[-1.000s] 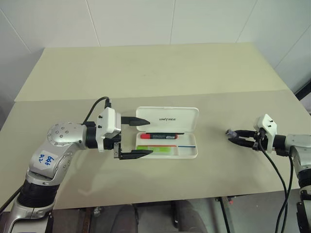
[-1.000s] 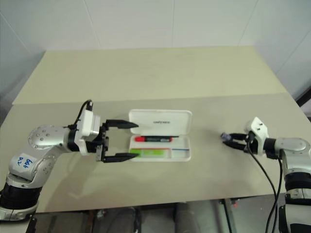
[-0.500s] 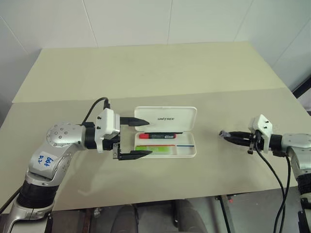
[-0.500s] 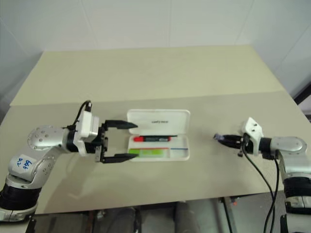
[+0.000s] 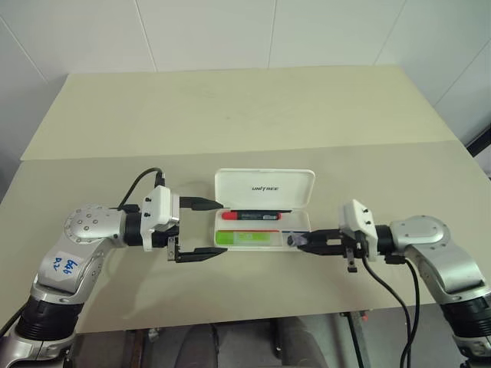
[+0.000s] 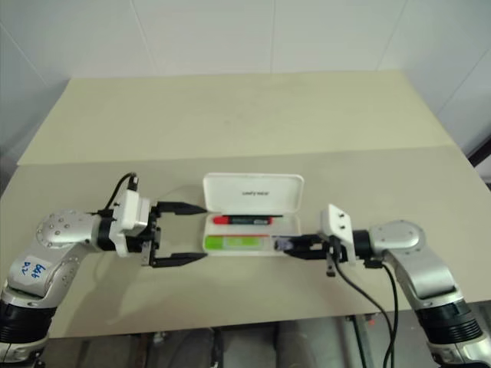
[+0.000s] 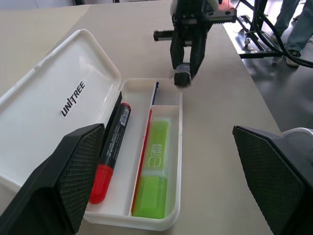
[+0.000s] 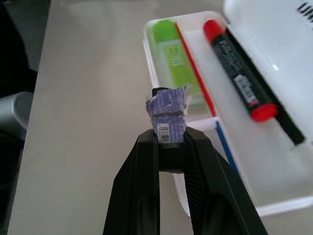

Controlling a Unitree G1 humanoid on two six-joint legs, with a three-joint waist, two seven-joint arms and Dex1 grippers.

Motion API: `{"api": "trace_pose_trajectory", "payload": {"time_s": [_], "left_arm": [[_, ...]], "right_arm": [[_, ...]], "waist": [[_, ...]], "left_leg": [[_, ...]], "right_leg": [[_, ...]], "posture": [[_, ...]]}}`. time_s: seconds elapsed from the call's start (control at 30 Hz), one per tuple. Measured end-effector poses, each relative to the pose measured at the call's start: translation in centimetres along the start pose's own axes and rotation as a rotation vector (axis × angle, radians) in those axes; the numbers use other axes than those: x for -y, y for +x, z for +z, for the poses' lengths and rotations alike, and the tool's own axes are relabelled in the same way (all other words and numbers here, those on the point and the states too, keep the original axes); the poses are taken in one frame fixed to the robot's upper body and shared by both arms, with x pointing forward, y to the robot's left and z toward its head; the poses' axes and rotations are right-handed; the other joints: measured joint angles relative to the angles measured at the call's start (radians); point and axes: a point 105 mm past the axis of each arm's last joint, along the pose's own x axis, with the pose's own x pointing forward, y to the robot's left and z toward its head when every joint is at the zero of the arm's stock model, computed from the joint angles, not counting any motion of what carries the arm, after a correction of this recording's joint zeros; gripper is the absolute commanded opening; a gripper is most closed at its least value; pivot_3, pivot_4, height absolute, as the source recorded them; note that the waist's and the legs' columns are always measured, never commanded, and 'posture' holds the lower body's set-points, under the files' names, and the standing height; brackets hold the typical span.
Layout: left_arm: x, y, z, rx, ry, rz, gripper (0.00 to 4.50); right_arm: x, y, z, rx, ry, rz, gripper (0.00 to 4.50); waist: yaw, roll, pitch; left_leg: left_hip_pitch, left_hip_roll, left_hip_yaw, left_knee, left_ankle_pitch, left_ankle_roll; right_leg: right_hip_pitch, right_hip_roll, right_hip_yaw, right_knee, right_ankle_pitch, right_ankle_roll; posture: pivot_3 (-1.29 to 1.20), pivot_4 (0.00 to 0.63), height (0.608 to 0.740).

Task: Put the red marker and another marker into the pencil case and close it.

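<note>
Right claw: having swung in from the far right side of the surface, it is now hovering over the right end of the pencil case, its fingers clenched on a small dark eraser-like block with a torn purple-and-white wrapper. Left claw: staying at the left end of the case as before, drawn back a little, fingers spread wide and grasping nothing, one finger level with the lid side and the other with the front side of the case.

Pencil case: lying open near the middle of the front part of the surface, lid tilted back with "UNITREE" print facing up.

Red marker: lying lengthwise in the rear compartment of the tray, next to the lid hinge, red end pointing toward the left claw.

Green marker: lying lengthwise in the front compartment, parallel to the red marker, separated from it by a thin divider wall.

Small wrapped block: hanging over the tray's small front-right compartment; whether it is touching the rim cannot be told.
</note>
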Motion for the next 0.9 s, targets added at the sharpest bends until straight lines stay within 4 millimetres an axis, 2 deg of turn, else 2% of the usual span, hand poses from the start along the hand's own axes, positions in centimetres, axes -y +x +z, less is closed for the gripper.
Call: {"api": "trace_pose_trajectory", "payload": {"time_s": [0.3, 0.47, 0.67, 0.83, 0.9], "left_arm": [[0.1, -0.1, -0.1, -0.004, -0.001, 0.003, 4.50], [0.1, -0.1, -0.2, -0.005, -0.002, 0.008, 4.50], [0.0, -0.1, -0.1, -0.004, -0.001, 0.012, 4.50], [0.0, -0.1, -0.1, -0.004, 0.002, 0.012, 4.50], [0.0, -0.1, -0.1, -0.003, 0.005, 0.012, 4.50]], "right_arm": [[2.2, 0.6, -0.8, -0.013, -0.010, -0.010, 0.34], [2.7, 0.4, -1.0, -0.025, -0.028, -0.005, 0.34], [2.6, 0.4, -1.4, -0.045, -0.027, 0.007, 2.39], [2.8, 0.4, -1.2, -0.049, -0.053, 0.006, 4.29], [2.8, 0.4, -1.1, -0.045, -0.064, 0.006, 4.46]], "waist": [[-0.002, 0.000, 0.000], [-0.001, 0.000, 0.000], [-0.002, 0.000, 0.000], [-0.002, 0.000, 0.000], [-0.002, 0.000, 0.000]], "left_leg": [[0.001, 0.000, 0.000, 0.000, 0.000, 0.000], [0.001, 0.000, 0.000, 0.000, 0.000, 0.000], [0.001, 0.000, 0.000, 0.000, 0.000, 0.000], [0.001, 0.000, 0.000, 0.000, 0.000, 0.000], [0.001, 0.000, 0.000, 0.000, 0.000, 0.000]], "right_leg": [[0.000, 0.000, 0.000, 0.002, 0.000, 0.000], [0.000, 0.000, 0.000, 0.002, 0.002, 0.003], [0.000, 0.000, 0.000, 0.002, 0.002, 0.003], [0.000, 0.000, 0.000, 0.003, 0.002, 0.003], [0.000, 0.000, 0.000, 0.003, 0.002, 0.004]], "posture": [[0.00, 0.150, 0.740], [0.00, 0.150, 0.740], [0.00, 0.150, 0.740], [0.00, 0.150, 0.740], [0.00, 0.150, 0.740]]}}
